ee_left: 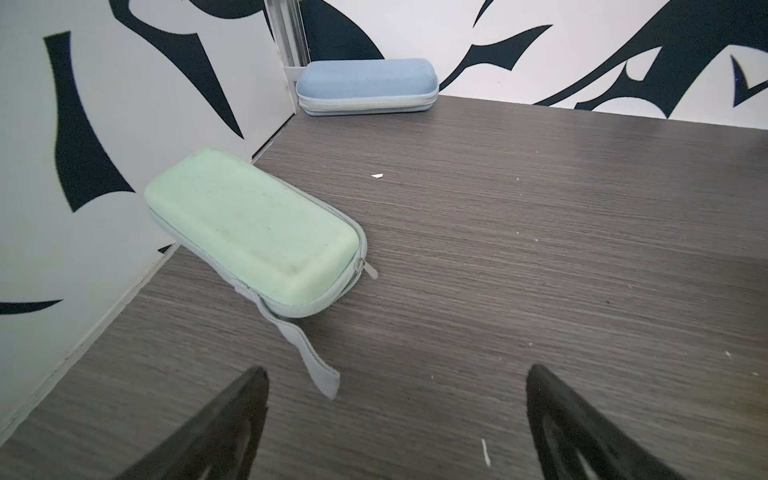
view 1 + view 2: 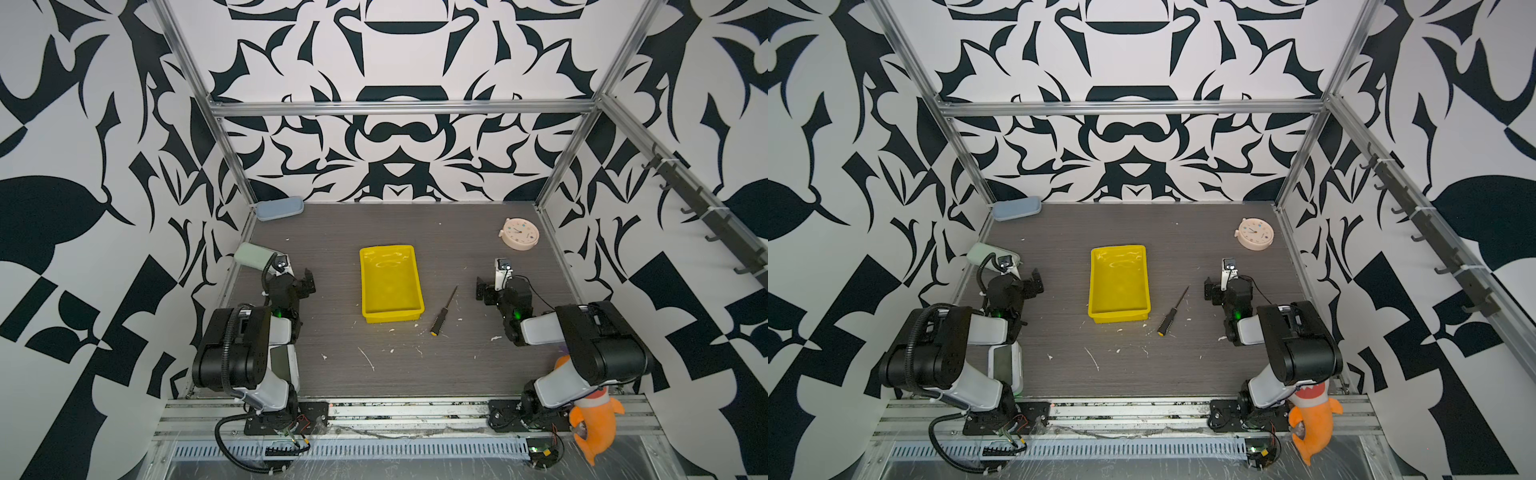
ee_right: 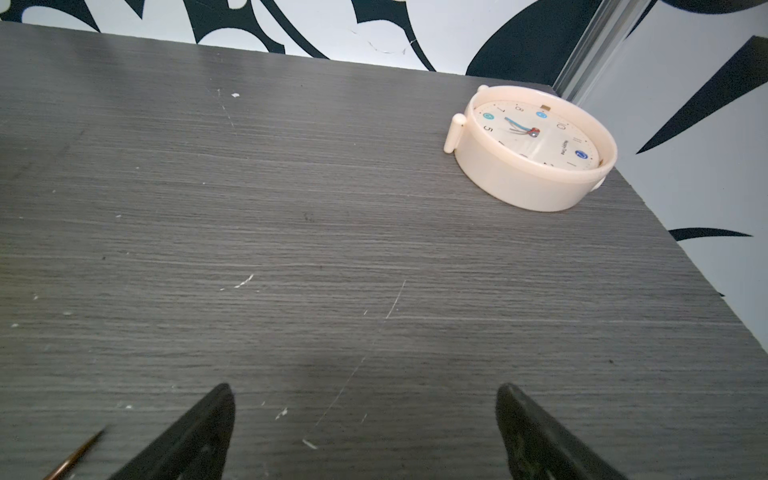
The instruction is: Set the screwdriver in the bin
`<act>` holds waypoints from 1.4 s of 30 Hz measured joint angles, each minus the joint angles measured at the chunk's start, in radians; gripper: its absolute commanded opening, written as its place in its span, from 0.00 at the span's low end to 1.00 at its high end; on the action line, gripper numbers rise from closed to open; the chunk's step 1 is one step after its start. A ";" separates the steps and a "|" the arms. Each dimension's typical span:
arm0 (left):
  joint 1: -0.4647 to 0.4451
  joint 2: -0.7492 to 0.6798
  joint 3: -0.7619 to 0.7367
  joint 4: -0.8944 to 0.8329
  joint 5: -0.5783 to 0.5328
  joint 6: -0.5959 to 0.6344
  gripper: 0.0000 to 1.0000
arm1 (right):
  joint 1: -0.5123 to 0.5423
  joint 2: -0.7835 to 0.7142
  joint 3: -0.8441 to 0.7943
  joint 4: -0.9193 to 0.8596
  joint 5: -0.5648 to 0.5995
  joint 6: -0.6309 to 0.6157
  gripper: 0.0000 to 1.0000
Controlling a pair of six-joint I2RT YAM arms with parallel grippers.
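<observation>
Fingers (image 3: pixel 195 432) of the right gripper (image 3: pixel 363 392) are standing spread and empty, like the left gripper's (image 1: pixel 395 374). The screwdriver (image 2: pixel 444 311) is lying flat near the right pair, between them and the bin (image 2: pixel 390 320). Reaching is not yet beginning; next they are probably needing to straddle its handle and close.

The bin (image 2: pixel 390 282) sits in the middle of the bench (image 2: pixel 415 365). The screwdriver (image 2: pixel 444 311) lies on the bench just right of it, not touching, with its handle end near and its tip pointing far and a bit right. The clock (image 2: pixel 520 234) lies flat at the far right, the corner case (image 2: pixel 279 208) sits in the far left corner, and the side case (image 2: pixel 253 254) lies nearer along the left wall. The left claw (image 1: pixel 395 374) is left of the bin, near the side case, and the right claw (image 3: pixel 363 388) is right of the screwdriver.
</observation>
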 measured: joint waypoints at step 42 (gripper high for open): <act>-0.077 -0.553 0.162 -1.204 0.443 -0.500 0.99 | 0.045 -0.031 -0.099 0.134 0.069 -0.008 1.00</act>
